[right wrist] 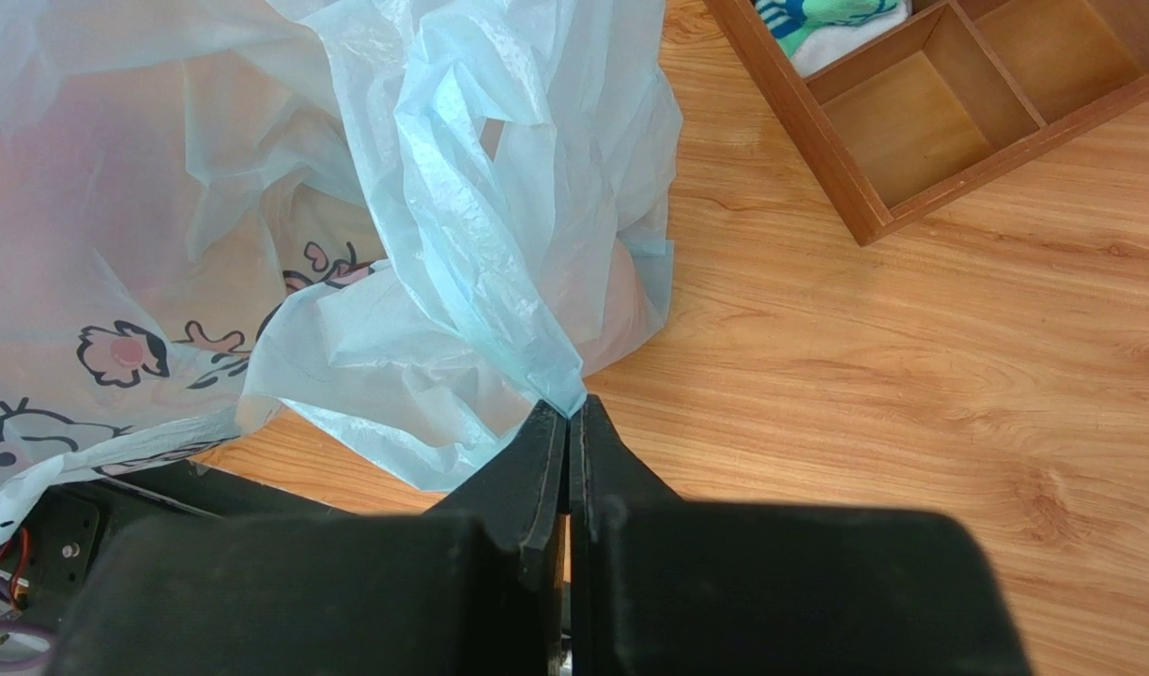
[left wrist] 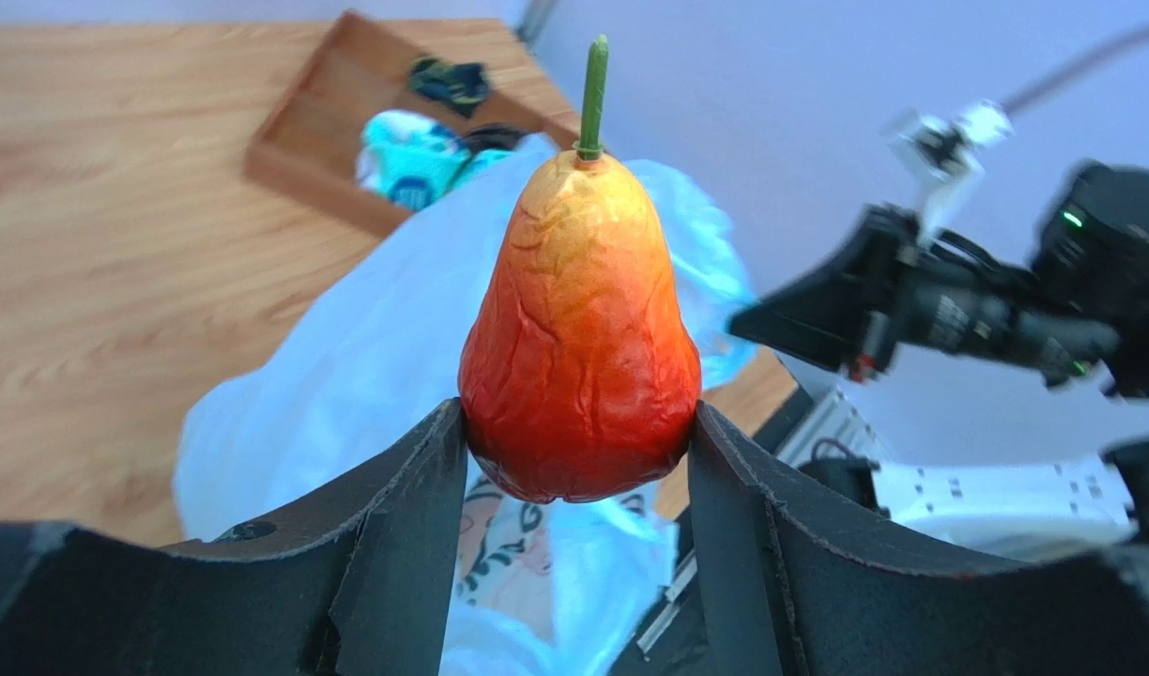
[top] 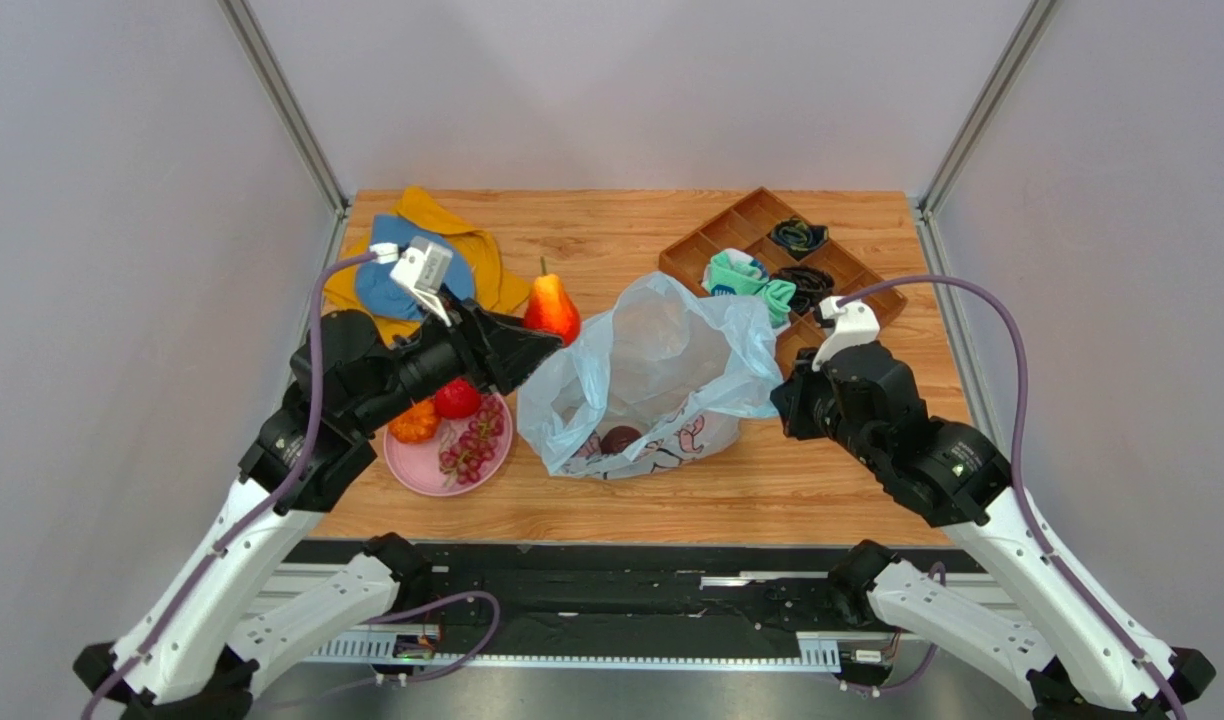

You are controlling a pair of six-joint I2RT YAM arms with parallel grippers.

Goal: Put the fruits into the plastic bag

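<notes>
As the left gripper (left wrist: 578, 417) pinches it, the red-orange pear (left wrist: 580, 310) looks wrinkled

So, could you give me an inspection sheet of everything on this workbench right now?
Surface: wooden table.
Job's things: pear in left gripper beside plastic bag; dark plum showing through bag; orange, apple, grapes on pink plate.
Clutter: wooden tray holding cloth pieces; blue cloth on yellow cloth.
Grippers: left shut on pear; right gripper pinching bag's edge.
Cables: purple cable along each arm.
Surroundings: pale walls, metal posts.
</notes>
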